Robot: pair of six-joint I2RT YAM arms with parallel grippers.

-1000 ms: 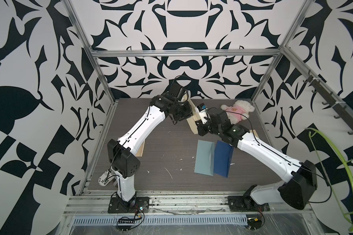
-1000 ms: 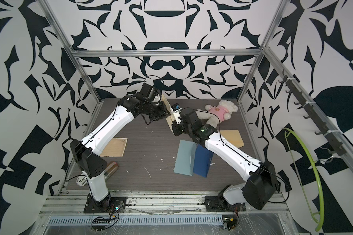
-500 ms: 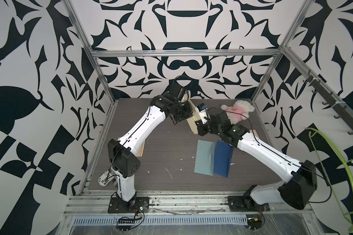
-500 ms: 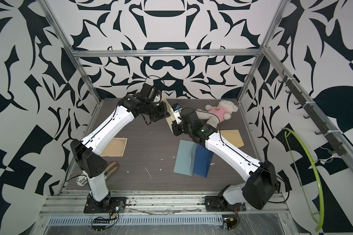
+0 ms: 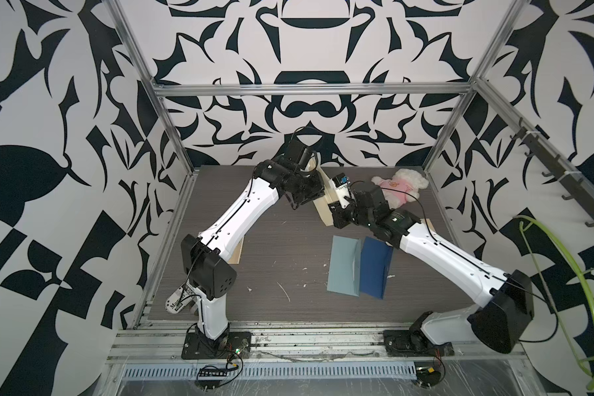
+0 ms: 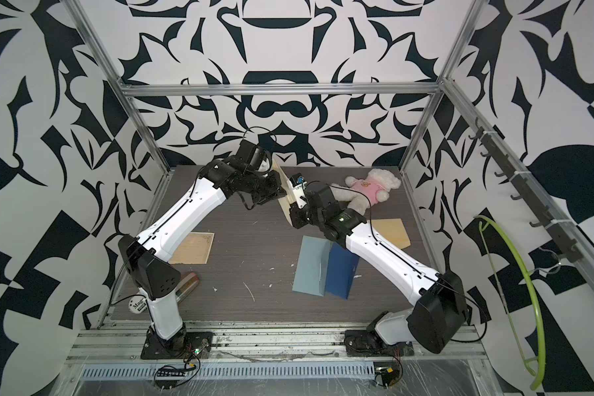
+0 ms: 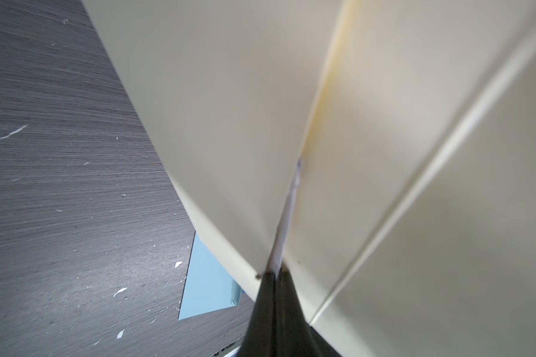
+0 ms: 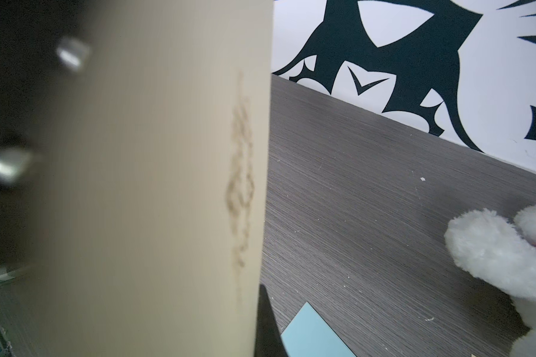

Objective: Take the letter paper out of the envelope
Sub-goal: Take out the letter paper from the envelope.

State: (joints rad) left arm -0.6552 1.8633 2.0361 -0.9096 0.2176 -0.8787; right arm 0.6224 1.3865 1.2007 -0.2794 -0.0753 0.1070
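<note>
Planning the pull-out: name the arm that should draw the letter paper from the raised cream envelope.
Left. The left jaws are shut on a thin white edge, apparently the letter paper, at the cream envelope opening. The right jaws clamp the envelope's opposite end, so they can act as an anchor.

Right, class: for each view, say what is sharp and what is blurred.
Both top views: sharp throughout and evenly lit. Left wrist view: the envelope, close to the lens, is soft, while the table grain is crisp. Right wrist view: the envelope and two metal bits are badly blurred; the toy and table are sharp.
</note>
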